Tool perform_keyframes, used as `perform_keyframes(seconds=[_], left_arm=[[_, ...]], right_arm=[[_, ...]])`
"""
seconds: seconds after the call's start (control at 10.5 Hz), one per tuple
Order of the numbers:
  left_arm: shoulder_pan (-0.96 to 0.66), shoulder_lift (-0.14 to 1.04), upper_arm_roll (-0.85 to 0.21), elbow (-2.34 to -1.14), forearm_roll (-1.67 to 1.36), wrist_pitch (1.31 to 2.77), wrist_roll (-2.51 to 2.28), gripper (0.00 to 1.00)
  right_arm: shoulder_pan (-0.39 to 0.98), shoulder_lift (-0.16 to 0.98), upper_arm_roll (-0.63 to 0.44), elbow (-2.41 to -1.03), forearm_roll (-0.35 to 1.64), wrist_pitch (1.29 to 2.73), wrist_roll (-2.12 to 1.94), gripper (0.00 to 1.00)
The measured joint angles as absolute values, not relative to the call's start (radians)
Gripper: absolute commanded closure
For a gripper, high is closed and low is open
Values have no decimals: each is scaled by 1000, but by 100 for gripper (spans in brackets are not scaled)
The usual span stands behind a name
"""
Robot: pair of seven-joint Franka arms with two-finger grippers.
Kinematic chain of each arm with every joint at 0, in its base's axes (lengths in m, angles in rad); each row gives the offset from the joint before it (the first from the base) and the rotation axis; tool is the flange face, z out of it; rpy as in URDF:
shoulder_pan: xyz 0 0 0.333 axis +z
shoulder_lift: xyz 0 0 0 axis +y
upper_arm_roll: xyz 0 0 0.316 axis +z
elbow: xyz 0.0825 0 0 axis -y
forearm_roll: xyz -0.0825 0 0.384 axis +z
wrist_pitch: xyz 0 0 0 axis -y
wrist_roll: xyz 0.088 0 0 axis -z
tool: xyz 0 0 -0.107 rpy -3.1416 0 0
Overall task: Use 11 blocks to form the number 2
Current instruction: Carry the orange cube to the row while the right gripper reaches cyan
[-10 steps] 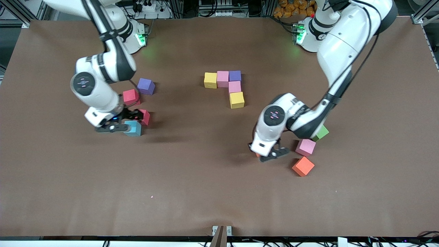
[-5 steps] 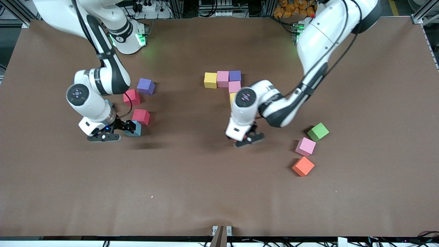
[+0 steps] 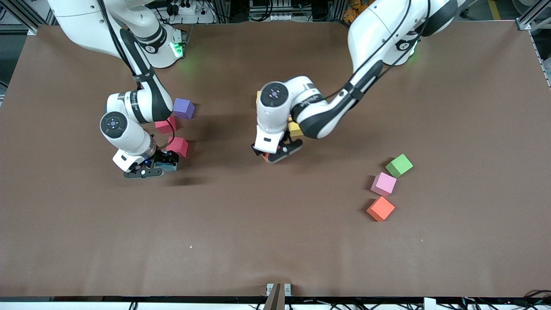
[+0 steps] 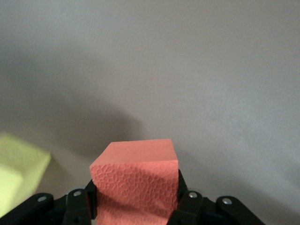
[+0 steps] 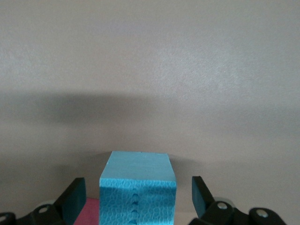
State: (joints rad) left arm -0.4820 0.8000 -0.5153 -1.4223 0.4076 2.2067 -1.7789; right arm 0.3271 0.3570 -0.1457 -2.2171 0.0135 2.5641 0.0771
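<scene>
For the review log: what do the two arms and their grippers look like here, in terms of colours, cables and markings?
Both arms have glossy white shells with black bands at the joints and a thin black cable strapped along each. Round grey caps with small pink marks sit on the wrist joints. The bases glow green. The left gripper and right gripper are black, with silver screws at the jaws; a small blue light shows by the right one.

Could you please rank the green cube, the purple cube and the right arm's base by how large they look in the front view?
1. The right arm's base, clearly the largest.
2. and 3. The green cube and the purple cube look alike. Green sits nearer the camera, so any small difference may only be nearness; I would not rank them.
</scene>
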Motion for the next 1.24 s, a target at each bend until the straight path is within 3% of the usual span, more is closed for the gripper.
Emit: perform_keyframes(seconds=[0.48,0.57,0.67,0.96,1.24], left_arm=[[-530,801,-507,-1426,405,2163,-2400,40],[-530,802,-506,-1433,405,2146,-2480,40],[-530,802,-506,-1447,405,2127,-2545,40],[-528,802,-506,-1489,405,2113,-2622,41],[-514,802,-519,-1502,389,2114,-2677,41]], right_arm=[[326,358,-148,-2247,13,2563,-2,0],[326,361,-148,-2249,13,2563,-3,8],[326,368,-148,-2250,13,2563,-4,23],[323,377,-149,-2249,15,2551,4,35],[319,376,-151,-2232,15,2512,15,40]])
